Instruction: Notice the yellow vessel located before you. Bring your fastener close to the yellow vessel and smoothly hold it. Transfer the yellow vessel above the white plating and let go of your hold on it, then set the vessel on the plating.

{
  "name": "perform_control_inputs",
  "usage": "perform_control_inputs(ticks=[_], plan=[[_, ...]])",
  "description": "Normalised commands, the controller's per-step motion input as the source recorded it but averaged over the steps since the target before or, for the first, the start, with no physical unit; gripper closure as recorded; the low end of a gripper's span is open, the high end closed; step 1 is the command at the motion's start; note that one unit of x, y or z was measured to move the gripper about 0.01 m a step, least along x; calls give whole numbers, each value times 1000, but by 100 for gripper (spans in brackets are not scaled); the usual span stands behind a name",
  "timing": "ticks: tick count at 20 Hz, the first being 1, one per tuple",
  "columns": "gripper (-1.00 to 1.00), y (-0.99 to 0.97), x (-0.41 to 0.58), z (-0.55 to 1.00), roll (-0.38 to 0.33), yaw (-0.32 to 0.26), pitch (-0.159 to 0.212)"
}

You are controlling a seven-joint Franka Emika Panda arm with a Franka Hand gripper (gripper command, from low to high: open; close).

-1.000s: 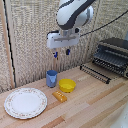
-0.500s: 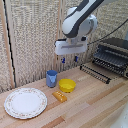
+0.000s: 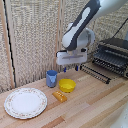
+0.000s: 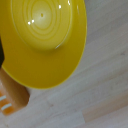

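The yellow vessel [image 3: 67, 85] is a small round bright-yellow bowl sitting on the wooden table, just to the exterior view's right of the blue cup [image 3: 51, 78]. It fills most of the wrist view [image 4: 45, 42], seen from close above. My gripper [image 3: 70, 67] hangs a little above the bowl's back rim, its short dark fingers pointing down and empty; they stand wide open. The white plating [image 3: 25, 102] is a large flat plate with a floral rim at the exterior view's front left, apart from the bowl.
A small flat orange-yellow block [image 3: 60, 96] lies in front of the bowl and shows in the wrist view [image 4: 12, 95]. A black toaster oven [image 3: 112, 56] with a wire rack stands at the exterior view's right. A woven screen backs the table.
The gripper has come down and shifted toward the exterior view's right, from above the blue cup to just above the yellow bowl. The bowl, cup and plate have not moved.
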Motion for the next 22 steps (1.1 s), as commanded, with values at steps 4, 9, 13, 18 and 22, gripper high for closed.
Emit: perform_control_inputs(ticks=[4, 9, 13, 18, 22], plan=[[-100, -255, -188, -549, -58, 7, 36], [-100, -233, -135, -458, -45, 24, 20], [-100, 24, 74, -297, -47, 74, -11], [100, 114, 31, -92, -36, 38, 0], [100, 140, 0, -82, -55, 5, 2]])
